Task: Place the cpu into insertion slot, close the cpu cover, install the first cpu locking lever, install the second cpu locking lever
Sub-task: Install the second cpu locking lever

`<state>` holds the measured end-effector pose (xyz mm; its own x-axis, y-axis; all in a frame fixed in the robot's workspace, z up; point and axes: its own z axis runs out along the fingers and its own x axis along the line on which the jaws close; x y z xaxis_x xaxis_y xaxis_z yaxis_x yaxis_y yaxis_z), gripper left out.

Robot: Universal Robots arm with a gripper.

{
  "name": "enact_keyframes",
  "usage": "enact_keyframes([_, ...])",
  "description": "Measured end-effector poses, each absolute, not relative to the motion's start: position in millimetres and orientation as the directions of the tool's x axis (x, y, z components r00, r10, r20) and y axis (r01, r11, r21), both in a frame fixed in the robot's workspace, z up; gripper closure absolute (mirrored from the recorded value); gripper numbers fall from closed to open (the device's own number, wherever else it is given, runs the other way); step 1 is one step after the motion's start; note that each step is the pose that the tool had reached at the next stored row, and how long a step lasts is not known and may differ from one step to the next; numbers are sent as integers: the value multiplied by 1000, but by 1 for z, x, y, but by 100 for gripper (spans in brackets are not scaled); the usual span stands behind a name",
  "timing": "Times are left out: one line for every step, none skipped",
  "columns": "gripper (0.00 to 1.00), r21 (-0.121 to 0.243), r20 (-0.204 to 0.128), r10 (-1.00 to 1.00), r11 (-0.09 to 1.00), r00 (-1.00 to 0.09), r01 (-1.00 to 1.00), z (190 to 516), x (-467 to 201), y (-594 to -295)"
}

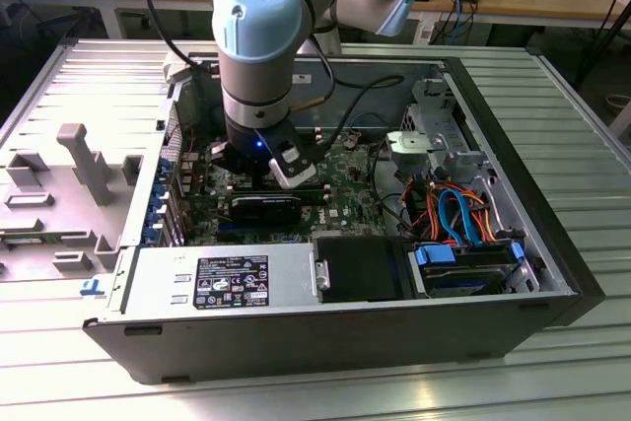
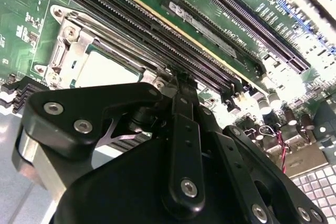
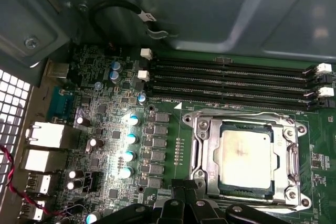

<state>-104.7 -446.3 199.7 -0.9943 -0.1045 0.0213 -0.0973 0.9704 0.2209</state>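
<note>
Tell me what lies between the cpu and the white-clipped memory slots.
In the first wrist view, the cpu cover's silver frame edge and a thin strip of green board lie between the cpu and the memory slots; nothing else.

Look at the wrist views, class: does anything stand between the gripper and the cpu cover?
Nothing visible does. The gripper sits right at the edge of the cpu cover, which lies closed around the cpu.

Silver arm point(image 1: 258, 76) with pale-blue joint caps; black gripper point(image 2: 181, 90) studded with silver screws
</note>
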Motion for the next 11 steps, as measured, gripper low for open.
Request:
enact_keyframes([89, 221, 21, -105, 970, -994, -97, 200, -105, -447])
enact_keyframes([89, 221, 21, -105, 970, -994, -97, 200, -105, -447])
enact_keyframes([89, 220, 21, -105, 971, -994, -97, 200, -105, -447])
enact_keyframes([89, 220, 21, -105, 971, -994, -97, 200, -105, -447])
enact_keyframes([89, 219, 21, -105, 971, -994, -97, 201, -105, -447])
enact_keyframes([89, 219, 21, -105, 971, -994, -98, 202, -105, -447])
enact_keyframes([89, 219, 21, -105, 971, -994, -98, 204, -105, -447])
enact_keyframes([89, 218, 21, -105, 971, -994, -97, 207, -105, -447])
enact_keyframes([89, 218, 21, -105, 971, -994, -97, 209, -104, -447])
enact_keyframes([89, 217, 22, -105, 971, -994, -97, 209, -102, -446])
enact_keyframes([89, 217, 24, -105, 971, -994, -97, 209, -100, -446])
